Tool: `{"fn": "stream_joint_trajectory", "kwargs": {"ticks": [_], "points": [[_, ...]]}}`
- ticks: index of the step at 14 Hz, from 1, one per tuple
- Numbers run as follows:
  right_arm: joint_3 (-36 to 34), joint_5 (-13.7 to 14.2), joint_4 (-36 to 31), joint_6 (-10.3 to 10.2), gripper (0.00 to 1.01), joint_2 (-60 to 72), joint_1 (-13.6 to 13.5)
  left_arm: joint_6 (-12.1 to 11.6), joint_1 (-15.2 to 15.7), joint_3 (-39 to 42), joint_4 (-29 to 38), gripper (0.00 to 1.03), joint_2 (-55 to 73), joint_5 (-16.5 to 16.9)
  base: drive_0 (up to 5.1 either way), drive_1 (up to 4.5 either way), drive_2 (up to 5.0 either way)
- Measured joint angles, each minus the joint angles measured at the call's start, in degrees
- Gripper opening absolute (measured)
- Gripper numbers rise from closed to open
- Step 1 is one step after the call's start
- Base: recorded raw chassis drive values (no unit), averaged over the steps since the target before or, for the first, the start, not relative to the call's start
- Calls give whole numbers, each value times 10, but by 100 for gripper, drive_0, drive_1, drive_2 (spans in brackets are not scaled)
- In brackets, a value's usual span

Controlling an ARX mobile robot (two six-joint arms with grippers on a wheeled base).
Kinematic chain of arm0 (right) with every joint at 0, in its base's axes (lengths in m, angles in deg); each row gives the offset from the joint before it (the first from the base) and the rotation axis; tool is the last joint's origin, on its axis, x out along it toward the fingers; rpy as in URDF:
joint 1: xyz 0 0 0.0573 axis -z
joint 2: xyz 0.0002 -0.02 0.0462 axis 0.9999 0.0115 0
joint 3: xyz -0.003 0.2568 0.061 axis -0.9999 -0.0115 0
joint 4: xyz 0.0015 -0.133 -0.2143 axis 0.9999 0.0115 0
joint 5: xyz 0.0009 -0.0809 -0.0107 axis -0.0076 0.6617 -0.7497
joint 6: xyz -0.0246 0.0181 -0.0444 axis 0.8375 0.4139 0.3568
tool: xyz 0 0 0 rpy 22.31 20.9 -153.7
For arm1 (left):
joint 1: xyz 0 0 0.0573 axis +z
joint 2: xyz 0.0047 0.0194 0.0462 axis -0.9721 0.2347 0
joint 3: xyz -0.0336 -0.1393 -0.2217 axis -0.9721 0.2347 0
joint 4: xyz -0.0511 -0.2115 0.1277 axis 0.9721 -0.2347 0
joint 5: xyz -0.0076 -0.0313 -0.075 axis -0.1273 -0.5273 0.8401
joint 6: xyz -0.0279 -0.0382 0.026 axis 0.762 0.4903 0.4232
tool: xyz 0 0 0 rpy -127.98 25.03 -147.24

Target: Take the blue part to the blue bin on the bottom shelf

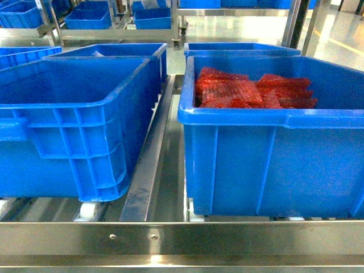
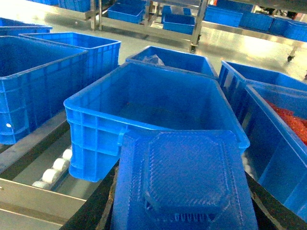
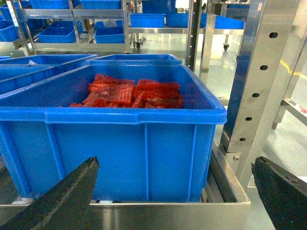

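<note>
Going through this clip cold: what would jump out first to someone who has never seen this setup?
Bright red parts heaped in the blue bin on the right, the only non-blue colour among the bins. In the left wrist view, a blue part with a raised octagonal centre fills the foreground between the left gripper's fingers, just before an empty blue bin. The right gripper's dark fingers stand wide apart, holding nothing.

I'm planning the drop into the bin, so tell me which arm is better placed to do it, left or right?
Left, most likely. Its claw already carries the blue part, just in front of an open blue bin. The right claw is open and empty, facing the bin of red parts.
</note>
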State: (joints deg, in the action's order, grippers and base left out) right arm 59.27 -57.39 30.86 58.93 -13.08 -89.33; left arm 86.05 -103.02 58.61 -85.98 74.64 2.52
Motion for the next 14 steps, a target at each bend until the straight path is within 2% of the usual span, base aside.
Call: {"fn": "stream_joint_trajectory", "kwargs": {"ticks": [4, 12, 14], "points": [[0, 0, 0, 0, 98, 0, 0, 0, 0, 0, 0, 43, 0, 0, 0, 0, 0], [0, 0, -1, 0, 98, 0, 0, 0, 0, 0, 1, 43, 0, 0, 1, 428, -427], [0, 0, -4, 0, 98, 0, 0, 0, 0, 0, -1, 43, 4, 1, 0, 0, 0]]}}
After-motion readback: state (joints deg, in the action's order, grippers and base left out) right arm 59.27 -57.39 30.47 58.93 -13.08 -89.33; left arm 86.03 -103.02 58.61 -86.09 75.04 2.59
